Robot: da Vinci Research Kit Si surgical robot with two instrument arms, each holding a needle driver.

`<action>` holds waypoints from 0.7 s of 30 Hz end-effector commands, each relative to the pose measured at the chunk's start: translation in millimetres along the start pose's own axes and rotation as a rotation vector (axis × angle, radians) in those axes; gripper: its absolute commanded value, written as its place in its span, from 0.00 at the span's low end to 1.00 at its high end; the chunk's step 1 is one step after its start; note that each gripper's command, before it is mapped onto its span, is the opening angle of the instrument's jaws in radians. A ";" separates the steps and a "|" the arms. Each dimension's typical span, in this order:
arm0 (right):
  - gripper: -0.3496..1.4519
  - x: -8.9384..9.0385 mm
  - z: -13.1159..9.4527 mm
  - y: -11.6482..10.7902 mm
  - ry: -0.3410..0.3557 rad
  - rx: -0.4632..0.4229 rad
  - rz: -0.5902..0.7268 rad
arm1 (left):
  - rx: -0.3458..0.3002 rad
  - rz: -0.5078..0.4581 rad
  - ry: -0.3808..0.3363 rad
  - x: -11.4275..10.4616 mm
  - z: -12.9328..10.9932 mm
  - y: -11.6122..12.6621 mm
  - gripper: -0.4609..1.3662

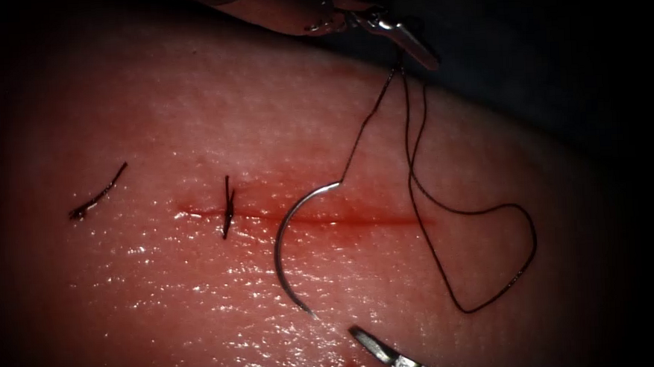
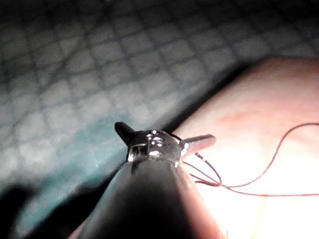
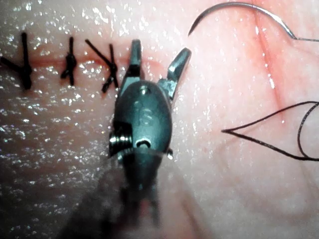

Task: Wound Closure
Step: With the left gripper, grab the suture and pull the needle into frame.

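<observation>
The curved needle [image 1: 282,245] lies free on the tissue [image 1: 161,304], across the cut [image 1: 374,220], held by neither tool. Its thread [image 1: 361,129] runs up to the left tool [image 1: 379,31] at the tissue's far edge. Those jaws are spread wide, and the thread [image 2: 269,164] hangs by one of them. A slack loop of thread [image 1: 495,257] rests to the right of the needle. The right tool [image 1: 361,335] hovers just below the needle's lower end. Its jaws [image 3: 160,49] are open and hold nothing. The needle [image 3: 239,10] arcs just ahead of them.
A tied stitch [image 1: 227,207] crosses the left part of the cut. A loose cut end of thread [image 1: 96,195] lies further left. Three dark stitches [image 3: 70,64] sit in a row beside the right tool's jaws. Red fluid tints the cut line. A gridded mat [image 2: 99,59] lies beyond the tissue.
</observation>
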 end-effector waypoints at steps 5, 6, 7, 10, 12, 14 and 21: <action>0.56 0.0 0.1 -0.1 0.000 -0.001 0.001 | 0.025 0.038 0.004 -2.4 -1.4 0.3 1.00; 0.56 0.0 0.1 -0.1 0.000 -0.001 0.001 | 0.024 0.040 0.003 -2.5 -1.5 0.3 1.00; 0.56 0.0 0.1 -0.1 0.000 -0.001 0.000 | 0.021 0.051 0.017 -2.9 -2.1 0.1 1.00; 0.56 0.0 0.1 -0.1 0.000 -0.001 0.000 | 0.020 0.046 0.026 -3.4 -3.1 -0.1 1.00; 0.56 0.0 0.1 -0.1 0.000 -0.001 0.000 | 0.020 0.043 0.026 -3.6 -3.6 -0.2 1.00; 0.56 0.0 0.1 -0.1 0.000 -0.001 0.000 | 0.017 0.041 0.029 -3.9 -4.0 -0.2 0.99; 0.56 -0.1 0.2 -0.1 0.001 -0.001 -0.001 | -0.027 0.093 0.056 -4.6 -4.4 0.7 0.99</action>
